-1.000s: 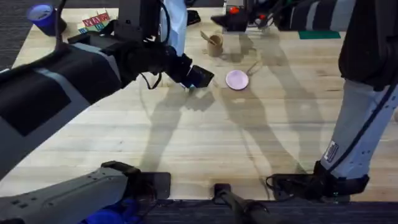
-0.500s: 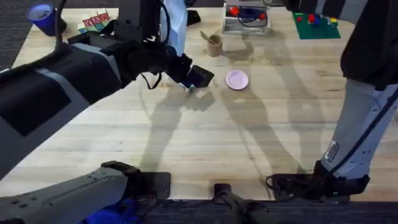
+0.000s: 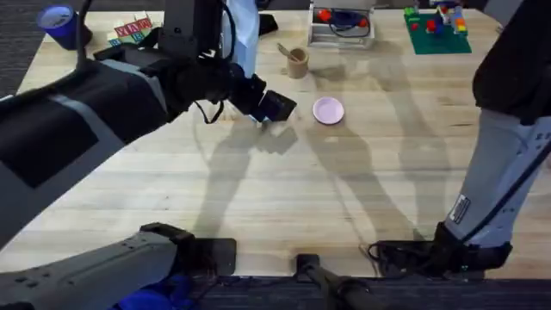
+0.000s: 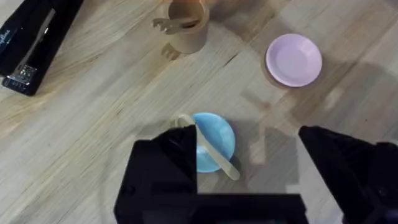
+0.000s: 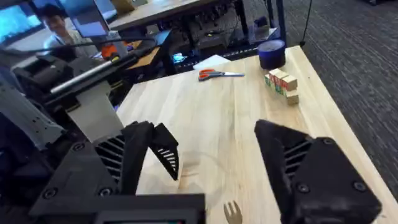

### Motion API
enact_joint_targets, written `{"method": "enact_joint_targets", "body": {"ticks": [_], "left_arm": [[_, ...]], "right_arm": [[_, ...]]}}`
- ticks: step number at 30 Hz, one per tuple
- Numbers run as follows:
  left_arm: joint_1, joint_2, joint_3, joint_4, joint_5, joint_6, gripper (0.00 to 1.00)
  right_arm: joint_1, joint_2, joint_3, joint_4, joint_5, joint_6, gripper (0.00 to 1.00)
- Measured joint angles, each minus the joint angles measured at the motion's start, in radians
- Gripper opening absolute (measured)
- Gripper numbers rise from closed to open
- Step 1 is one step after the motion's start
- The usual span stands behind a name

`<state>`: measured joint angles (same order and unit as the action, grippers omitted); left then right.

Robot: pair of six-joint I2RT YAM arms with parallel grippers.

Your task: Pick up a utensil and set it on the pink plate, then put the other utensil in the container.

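Note:
The pink plate (image 3: 328, 110) (image 4: 293, 59) lies bare on the wood. Beside it, a pale wooden spoon (image 4: 214, 154) rests across a light-blue plate (image 4: 214, 138). My left gripper (image 4: 249, 171) (image 3: 274, 107) hovers open right above that plate, one finger covering the spoon's head. The tan container (image 3: 298, 62) (image 4: 186, 28) stands upright behind, and the wooden fork (image 4: 172, 23) leans inside it, prongs over the rim. My right gripper (image 5: 224, 162) is open and holds nothing. A fork's prongs (image 5: 231, 213) show low between its fingers.
A black stapler (image 4: 31, 43) lies near the container. At the table's back stand a clear box (image 3: 342, 21) and a green board with bricks (image 3: 437, 33). A purple cup (image 3: 57, 21) and letter blocks (image 3: 131, 33) occupy the far left corner.
My right arm has risen, uncovering the clear box and the green board. The left arm has stayed in place.

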<state>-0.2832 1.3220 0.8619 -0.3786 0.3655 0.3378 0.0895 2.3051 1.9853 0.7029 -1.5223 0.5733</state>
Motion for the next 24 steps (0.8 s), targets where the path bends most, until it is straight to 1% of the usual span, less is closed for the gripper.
{"method": "enact_joint_targets", "body": {"ticks": [10, 15, 17, 19, 22, 24], "left_arm": [[0.000, 0.000, 0.000, 0.000, 0.000, 0.000, 0.993], [0.000, 0.000, 0.000, 0.000, 0.000, 0.000, 0.993], [0.000, 0.000, 0.000, 0.000, 0.000, 0.000, 0.993], [0.000, 0.000, 0.000, 0.000, 0.000, 0.000, 0.993], [0.000, 0.000, 0.000, 0.000, 0.000, 0.000, 0.992], [0.000, 0.000, 0.000, 0.000, 0.000, 0.000, 0.992]], "right_arm": [[-0.005, 0.000, 0.029, 0.000, 0.020, 0.026, 0.996], [-0.028, 0.000, 0.030, -0.057, 0.119, -0.012, 0.996], [-0.040, 0.000, 0.030, -0.124, 0.174, -0.052, 0.996], [-0.050, 0.000, 0.031, -0.230, 0.244, -0.111, 0.995], [-0.063, 0.000, 0.045, -0.476, 0.372, -0.230, 0.995], [-0.068, 0.000, 0.066, -0.687, 0.462, -0.326, 0.995]]}}
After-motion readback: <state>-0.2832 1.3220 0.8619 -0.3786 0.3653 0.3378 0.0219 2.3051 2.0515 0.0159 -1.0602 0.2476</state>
